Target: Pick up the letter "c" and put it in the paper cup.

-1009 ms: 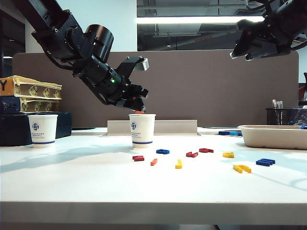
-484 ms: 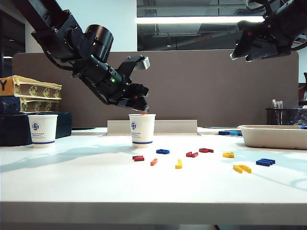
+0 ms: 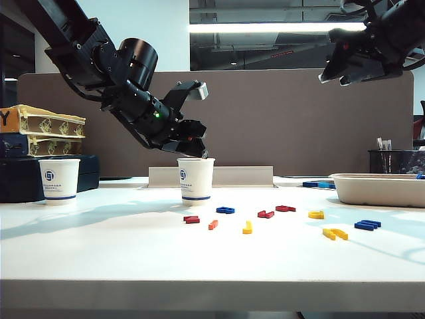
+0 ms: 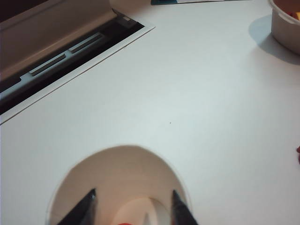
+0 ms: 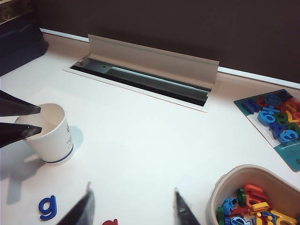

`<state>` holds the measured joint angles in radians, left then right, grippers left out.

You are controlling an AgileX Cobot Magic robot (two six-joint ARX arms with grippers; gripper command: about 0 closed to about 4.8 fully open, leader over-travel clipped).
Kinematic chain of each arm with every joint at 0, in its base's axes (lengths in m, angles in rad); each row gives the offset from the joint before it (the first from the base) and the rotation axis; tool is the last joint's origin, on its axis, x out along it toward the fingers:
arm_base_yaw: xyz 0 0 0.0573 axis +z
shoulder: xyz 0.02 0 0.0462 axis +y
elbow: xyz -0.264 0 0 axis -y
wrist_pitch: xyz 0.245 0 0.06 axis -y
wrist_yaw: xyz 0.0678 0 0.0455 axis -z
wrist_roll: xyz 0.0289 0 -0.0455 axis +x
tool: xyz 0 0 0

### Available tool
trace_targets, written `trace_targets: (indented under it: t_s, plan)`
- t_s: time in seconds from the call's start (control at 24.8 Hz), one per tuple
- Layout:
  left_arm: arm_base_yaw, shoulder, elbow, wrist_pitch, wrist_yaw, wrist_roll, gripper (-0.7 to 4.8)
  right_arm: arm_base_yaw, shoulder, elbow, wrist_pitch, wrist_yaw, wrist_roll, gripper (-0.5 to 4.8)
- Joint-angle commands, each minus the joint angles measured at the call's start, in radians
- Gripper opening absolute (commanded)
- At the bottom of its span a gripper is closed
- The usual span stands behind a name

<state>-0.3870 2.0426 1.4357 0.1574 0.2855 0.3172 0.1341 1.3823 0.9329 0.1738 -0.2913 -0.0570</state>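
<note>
Two arms over a white table [image 3: 133,252], left gripper [image 4: 133,208] angled down at the mouth of the paper cup [image 3: 196,179], jaws spread and empty, the letter "c" [image 4: 124,223] an orange-red sliver inside the cup, mostly cut off, right gripper [image 5: 132,206] raised high, jaws apart, holding nothing.

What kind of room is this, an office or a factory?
Probably an office-style robot lab: a white desk with a brown fabric partition panel, a cable slot, and ceiling strip lighting behind. Coloured plastic letters suggest a test setup.
</note>
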Motion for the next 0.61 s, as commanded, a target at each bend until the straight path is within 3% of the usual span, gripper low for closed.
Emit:
trace_targets:
  t_s: [0.04,0.61]
  plan:
    - [-0.001,-0.003,0.009,0.016,0.006,-0.003,1.92,-0.001,-0.004,0.006,0.01,-0.003,0.004,2.1]
    - [0.001,-0.081,0.021,-0.108,-0.019,0.032,1.92,-0.001,-0.023,0.006,0.003,-0.02,0.005,2.12]
